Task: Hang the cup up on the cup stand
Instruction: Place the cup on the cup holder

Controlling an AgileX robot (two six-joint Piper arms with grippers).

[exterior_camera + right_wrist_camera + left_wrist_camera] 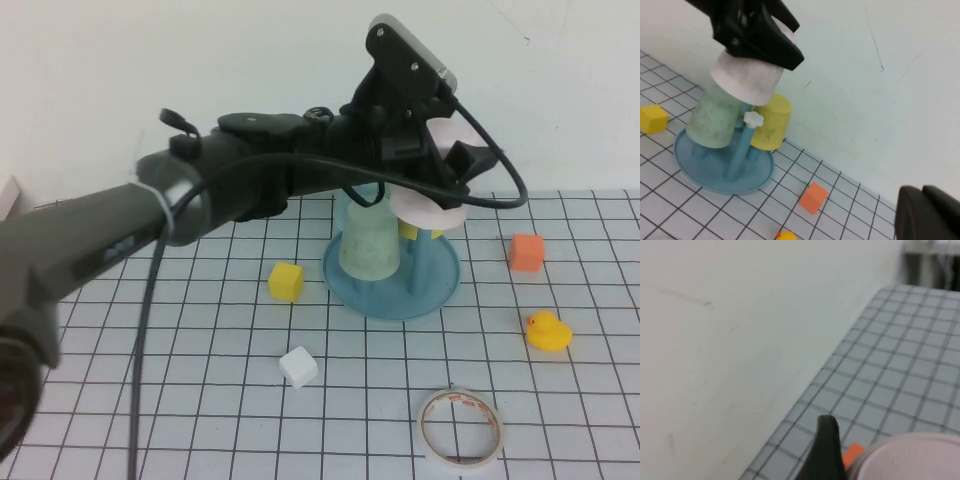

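Observation:
My left gripper [440,172] is wide open around the pale pink cup [428,203] and holds it upside down, tilted, just above the blue cup stand [436,283]. In the right wrist view the cup [747,77] hangs above the peg with the white flower cap [753,119], mouth down, not touching it. A light green cup [370,245] and a yellow cup [771,122] sit on other pegs. The left wrist view shows the cup's base [910,460] beside one black finger [826,450]. My right gripper [921,192] is shut and empty, off to the right of the stand, outside the high view.
On the gridded mat lie a yellow block [286,281], a white block [298,367], an orange block [526,252], a rubber duck [548,331] and a tape roll [460,428]. A white wall stands close behind the stand.

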